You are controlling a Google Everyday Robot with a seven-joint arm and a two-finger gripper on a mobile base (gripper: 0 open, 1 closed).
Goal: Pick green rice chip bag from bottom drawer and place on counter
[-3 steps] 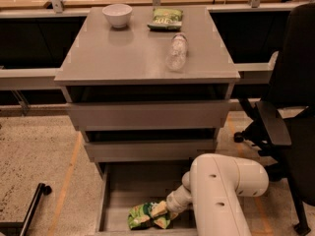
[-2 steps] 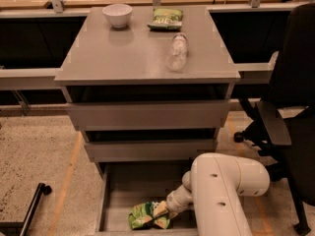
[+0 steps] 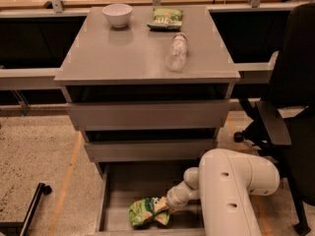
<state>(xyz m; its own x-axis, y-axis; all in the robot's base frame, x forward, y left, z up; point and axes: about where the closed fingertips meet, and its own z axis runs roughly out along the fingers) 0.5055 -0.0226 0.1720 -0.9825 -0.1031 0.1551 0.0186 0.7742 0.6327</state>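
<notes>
The green rice chip bag (image 3: 145,212), light green and wrinkly, is being lifted off the floor of the open bottom drawer (image 3: 118,195) near its front. My white arm reaches down into the drawer from the right. The gripper (image 3: 166,211) is at the bag's right end, touching it. The grey counter (image 3: 133,58) is the cabinet top above the drawers.
On the counter stand a white bowl (image 3: 117,14), a flat green bag (image 3: 165,18) and a clear plastic bottle (image 3: 178,51) lying on its side. Two shut grey drawer fronts (image 3: 147,114) sit above the open drawer. A black office chair (image 3: 290,112) stands at the right.
</notes>
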